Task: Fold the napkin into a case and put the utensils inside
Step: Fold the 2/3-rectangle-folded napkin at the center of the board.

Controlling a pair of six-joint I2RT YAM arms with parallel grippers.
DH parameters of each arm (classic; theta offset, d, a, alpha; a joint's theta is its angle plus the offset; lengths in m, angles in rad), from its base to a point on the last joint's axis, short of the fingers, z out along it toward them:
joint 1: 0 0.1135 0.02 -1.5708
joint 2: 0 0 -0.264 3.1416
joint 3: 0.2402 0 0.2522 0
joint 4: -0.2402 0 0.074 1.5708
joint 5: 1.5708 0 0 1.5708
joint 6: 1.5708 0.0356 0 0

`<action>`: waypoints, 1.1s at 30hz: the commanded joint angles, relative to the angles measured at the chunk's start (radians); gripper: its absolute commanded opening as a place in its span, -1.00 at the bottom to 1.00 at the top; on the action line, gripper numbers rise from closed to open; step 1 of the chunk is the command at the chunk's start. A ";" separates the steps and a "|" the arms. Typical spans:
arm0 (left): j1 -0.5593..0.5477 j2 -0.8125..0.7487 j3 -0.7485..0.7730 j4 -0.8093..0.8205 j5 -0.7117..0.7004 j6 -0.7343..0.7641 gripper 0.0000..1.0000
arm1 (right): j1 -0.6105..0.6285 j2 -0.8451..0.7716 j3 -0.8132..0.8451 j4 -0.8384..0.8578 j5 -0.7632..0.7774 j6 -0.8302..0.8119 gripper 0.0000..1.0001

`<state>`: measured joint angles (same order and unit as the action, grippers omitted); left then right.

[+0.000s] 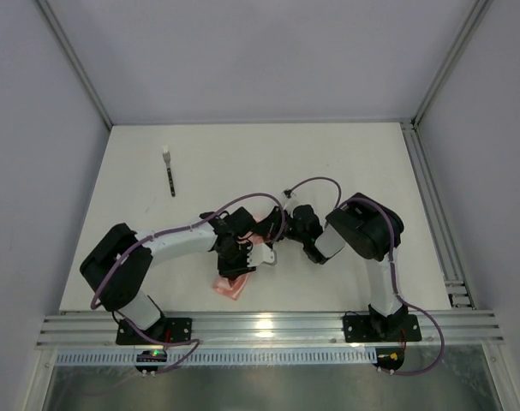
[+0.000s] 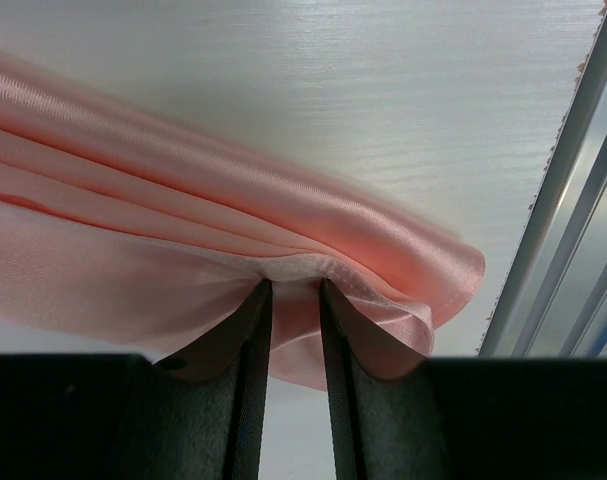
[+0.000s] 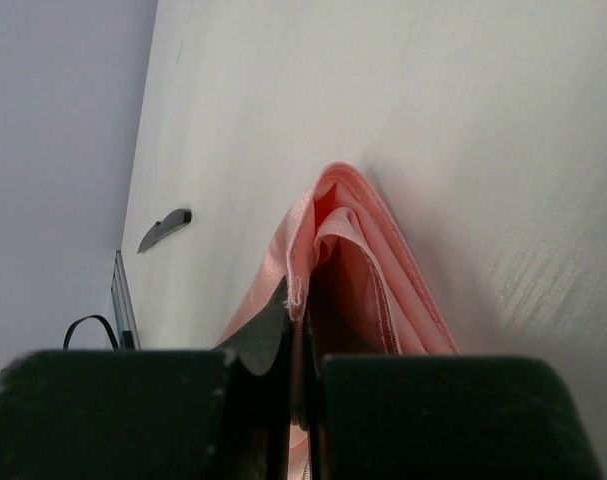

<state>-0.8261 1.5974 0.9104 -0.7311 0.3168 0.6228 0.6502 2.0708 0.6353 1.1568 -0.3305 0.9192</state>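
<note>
1. A slim black utensil with a pale tip point(image 1: 170, 174) is seen lying on the white surface point(image 1: 354, 163), well apart from the left jaws, off to their far left. It is judged to be set aside until the folding is done. A second utensil cannot be found for certain in any view.
2. The left jaws are drawn nearly together on a gathered fold of the thin, glossy salmon-pink napkin point(image 2: 203, 190). The cloth is puckered at their tips, so a pinch is judged, likely made so that the layers can be held stacked.
3. The napkin is held between the two sets of jaws, several layers deep, low over the surface. From above it is mostly hidden by the wrists, so how far the fold has got cannot be told.
4. The right jaws are clamped shut on the napkin's hemmed edge, presumably to anchor that end.
5. A dark sliver point(image 3: 163, 229) is seen far beyond the right jaws, too small to be named.
</note>
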 commanded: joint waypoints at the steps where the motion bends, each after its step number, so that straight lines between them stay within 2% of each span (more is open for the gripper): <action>1: -0.025 0.058 -0.025 -0.068 0.076 0.018 -0.45 | -0.034 0.009 0.040 0.007 0.059 -0.026 -0.92; 6: -0.025 0.064 -0.045 -0.062 0.074 0.026 -0.44 | -0.038 -0.012 0.044 -0.034 0.024 -0.051 -0.93; 8: -0.013 0.000 -0.038 -0.073 0.100 0.023 -0.34 | -0.038 -0.026 0.038 -0.069 0.027 -0.071 -0.93; 9: -0.005 -0.028 -0.021 -0.074 0.108 0.017 -0.19 | -0.038 -0.038 0.030 -0.075 0.031 -0.085 -0.92; 12: 0.027 -0.137 0.033 -0.088 0.125 0.002 -0.04 | -0.038 -0.051 0.027 -0.085 0.033 -0.089 -0.92; 18: 0.074 -0.195 0.205 -0.249 0.183 -0.012 0.09 | -0.040 -0.064 -0.005 -0.065 0.065 -0.069 -0.92; 22: 0.085 -0.220 0.164 -0.239 0.061 -0.037 0.17 | -0.037 -0.080 -0.058 -0.016 0.116 -0.017 -0.93; 23: 0.085 -0.220 0.144 -0.214 0.000 -0.049 0.22 | -0.037 -0.083 -0.083 -0.006 0.125 -0.007 -0.93; 26: 0.081 -0.192 0.097 -0.131 -0.047 -0.075 0.23 | -0.021 -0.097 -0.127 0.006 0.180 0.041 -0.93; 27: 0.070 -0.177 0.094 -0.107 -0.056 -0.080 0.24 | -0.017 -0.101 -0.137 0.006 0.195 0.049 -0.92; 28: 0.058 -0.145 0.100 -0.097 -0.065 -0.084 0.39 | 0.000 -0.112 -0.146 0.001 0.230 0.065 -0.93; 29: 0.044 -0.130 0.101 -0.090 -0.076 -0.087 0.43 | 0.009 -0.118 -0.163 -0.002 0.245 0.070 -0.93; 33: -0.048 -0.060 0.087 -0.038 -0.166 -0.086 0.47 | 0.046 -0.143 -0.207 -0.006 0.312 0.110 -0.93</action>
<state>-0.8234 1.5101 1.0100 -0.8383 0.2287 0.5537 0.6678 1.9572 0.4717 1.1584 -0.1295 1.0016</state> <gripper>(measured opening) 0.732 0.043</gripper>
